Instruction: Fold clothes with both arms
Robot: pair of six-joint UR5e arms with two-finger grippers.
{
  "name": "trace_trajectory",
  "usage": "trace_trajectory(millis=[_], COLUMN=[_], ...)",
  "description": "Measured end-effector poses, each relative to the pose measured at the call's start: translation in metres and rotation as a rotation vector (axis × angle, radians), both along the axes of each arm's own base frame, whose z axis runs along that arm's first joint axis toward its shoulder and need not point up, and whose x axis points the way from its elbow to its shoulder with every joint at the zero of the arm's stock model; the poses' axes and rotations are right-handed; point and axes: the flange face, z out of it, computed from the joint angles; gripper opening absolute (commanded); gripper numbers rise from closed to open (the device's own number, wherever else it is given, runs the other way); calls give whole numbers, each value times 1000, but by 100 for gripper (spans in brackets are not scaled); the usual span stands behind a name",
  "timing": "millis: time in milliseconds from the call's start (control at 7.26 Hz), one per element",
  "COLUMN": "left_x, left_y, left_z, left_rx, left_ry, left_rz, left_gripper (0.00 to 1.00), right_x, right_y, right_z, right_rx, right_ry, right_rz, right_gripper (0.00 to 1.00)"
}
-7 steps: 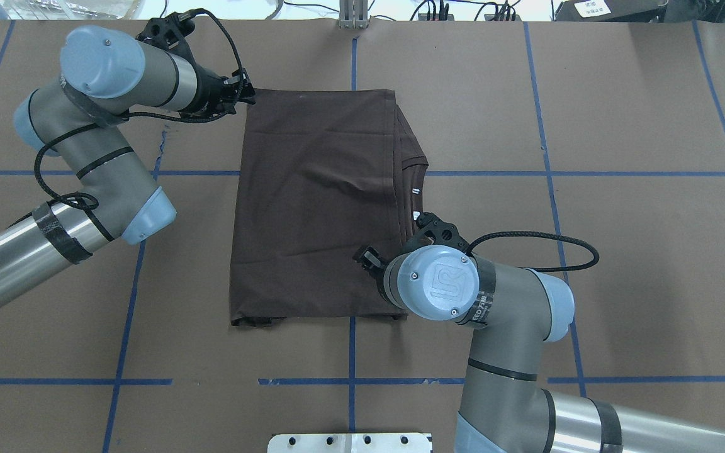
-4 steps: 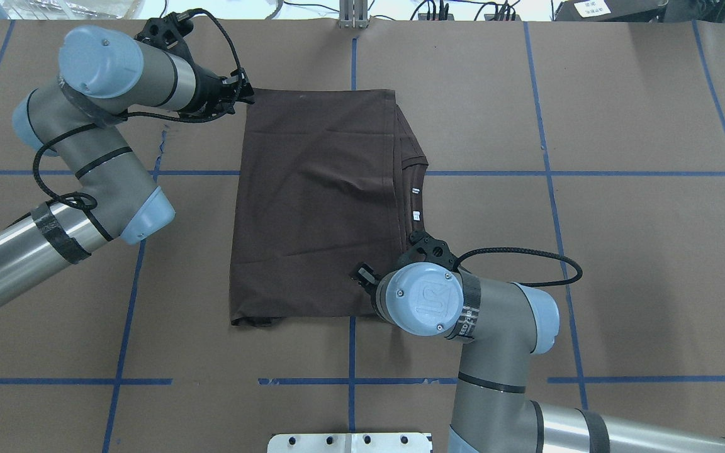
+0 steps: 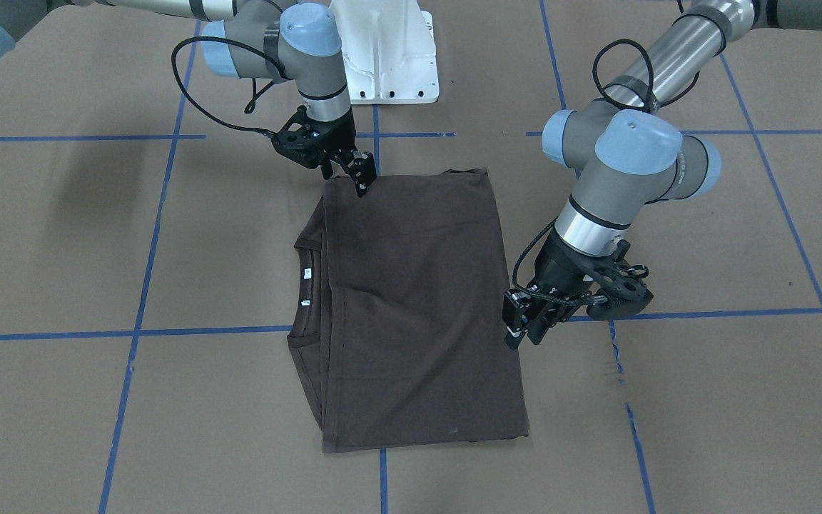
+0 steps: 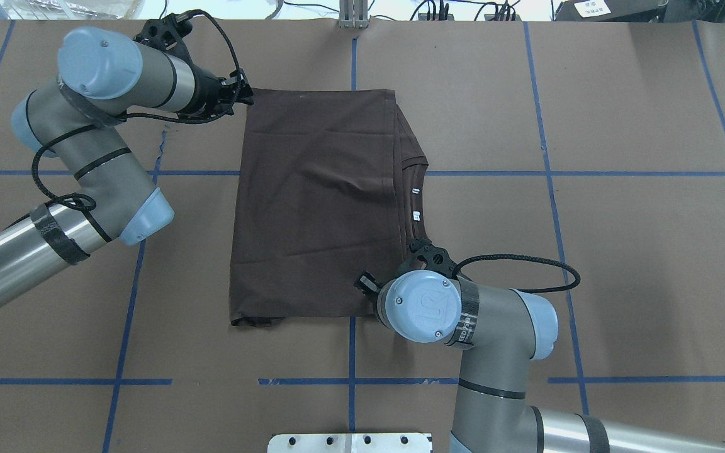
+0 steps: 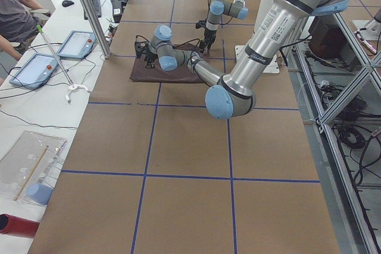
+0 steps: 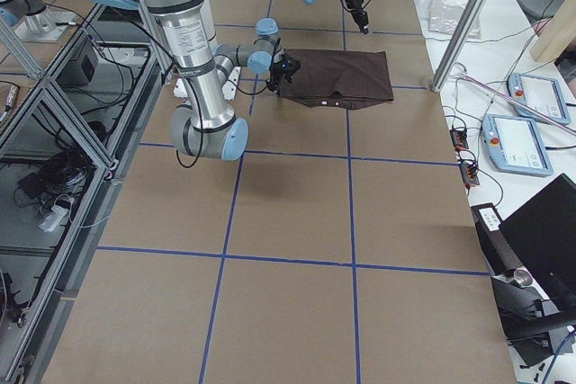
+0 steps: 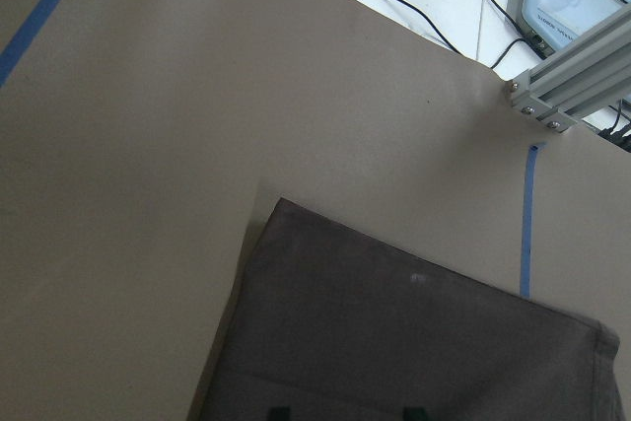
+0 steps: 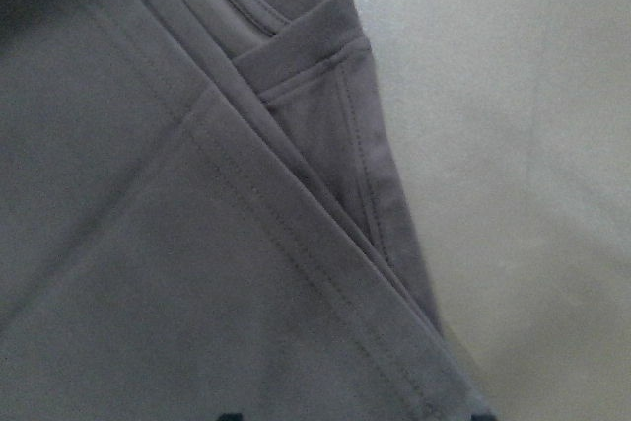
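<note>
The dark brown T-shirt [image 4: 312,201] lies folded into a flat rectangle mid-table, with its collar and white neck tags [image 4: 417,214] showing along the right edge. It also shows in the front view [image 3: 411,307]. My left gripper [image 4: 246,94] hovers by the shirt's far left corner, raised above the table [image 3: 523,332], open and empty. The left wrist view looks down on that corner [image 7: 414,342]. My right gripper [image 3: 361,178] is low at the shirt's near right corner, open, mostly hidden under its wrist in the overhead view. The right wrist view shows layered hems [image 8: 335,125] close up.
The table is brown paper with blue tape grid lines [image 4: 351,352]. The white robot base [image 3: 389,50] stands at the near edge. An aluminium post [image 4: 353,12] and cables sit beyond the far edge. Tablets [image 5: 36,66] and a person are on a side bench.
My right arm has drawn back along the shirt's right edge toward its near corner, uncovering the neck tags. My left arm has hardly moved. The shirt lies as before.
</note>
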Motion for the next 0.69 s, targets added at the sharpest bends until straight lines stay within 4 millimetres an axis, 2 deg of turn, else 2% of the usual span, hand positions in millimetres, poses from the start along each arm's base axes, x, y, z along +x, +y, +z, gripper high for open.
trace_trajectory(millis=[138, 276, 413, 689], left_x=[0, 0, 0, 0], left_y=[0, 0, 0, 0], left_z=[2, 2, 2, 1], left_rx=[-1, -2, -3, -2], left_ry=[-1, -1, -1, 0], left_rz=[0, 0, 0, 0], left_gripper=[49, 49, 49, 48], right_x=[0, 0, 1, 1], right_y=[0, 1, 1, 1], right_z=[1, 2, 2, 2], right_rx=[-1, -1, -1, -2], right_ry=[2, 3, 3, 3], right_rz=[0, -1, 0, -1], right_gripper=[47, 6, 0, 0])
